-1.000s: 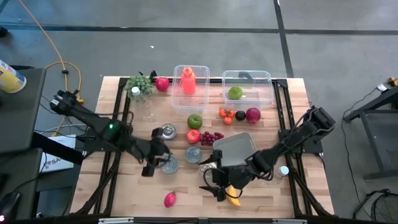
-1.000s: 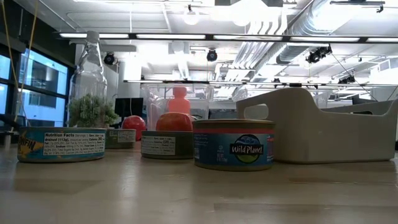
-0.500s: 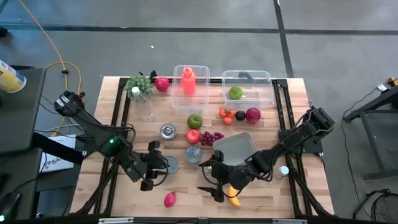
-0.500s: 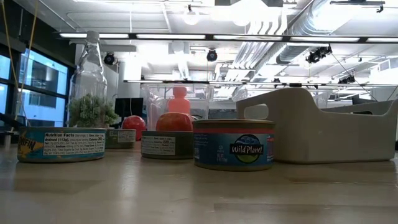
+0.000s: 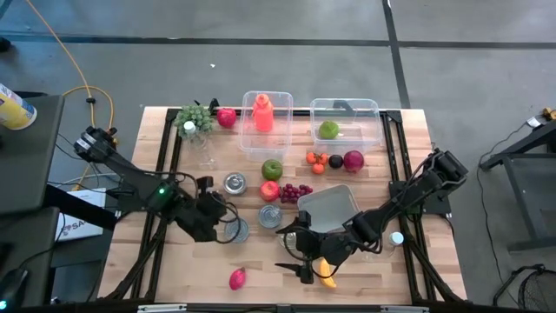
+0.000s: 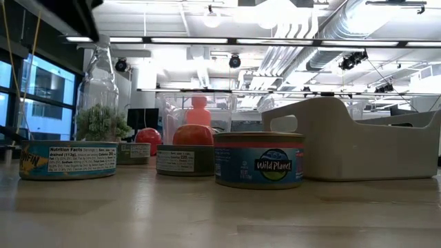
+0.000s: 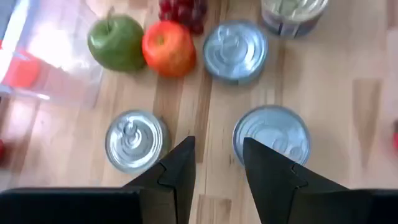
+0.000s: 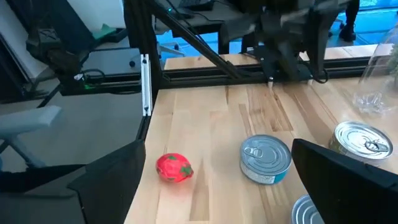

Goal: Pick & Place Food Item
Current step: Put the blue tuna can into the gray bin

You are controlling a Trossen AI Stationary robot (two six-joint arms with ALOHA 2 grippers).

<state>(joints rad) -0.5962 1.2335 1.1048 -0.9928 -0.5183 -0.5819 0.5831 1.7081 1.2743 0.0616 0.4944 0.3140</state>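
Several tins stand on the wooden table. My left gripper (image 5: 221, 210) (image 7: 217, 163) hangs open above the bare wood between two silver-topped tins (image 7: 135, 140) (image 7: 272, 134), pointing steeply down, nothing between its fingers. Beyond it lie a third tin (image 7: 235, 42), a green apple (image 7: 115, 42), a red apple (image 7: 168, 48) and dark grapes (image 5: 296, 190). My right gripper (image 5: 294, 257) (image 8: 227, 186) stands wide open near the table's front, above a banana (image 5: 327, 276). Ahead of it a pink-red dragon fruit lies on the wood beside a tin (image 8: 266, 160).
A white bin (image 5: 328, 209) (image 6: 365, 141) stands beside the right arm. At the far edge stand two clear tubs (image 5: 267, 111) (image 5: 346, 122), a green leafy plant and a clear bottle (image 6: 98, 76). Tomatoes (image 5: 317, 161) and dark fruit (image 5: 354, 160) lie right of centre.
My left gripper swung out toward the near edge, then drew back over the tins, sinking and tipping more steeply down. Part of that arm now shows at the low view's upper left corner. Nothing on the table has moved.
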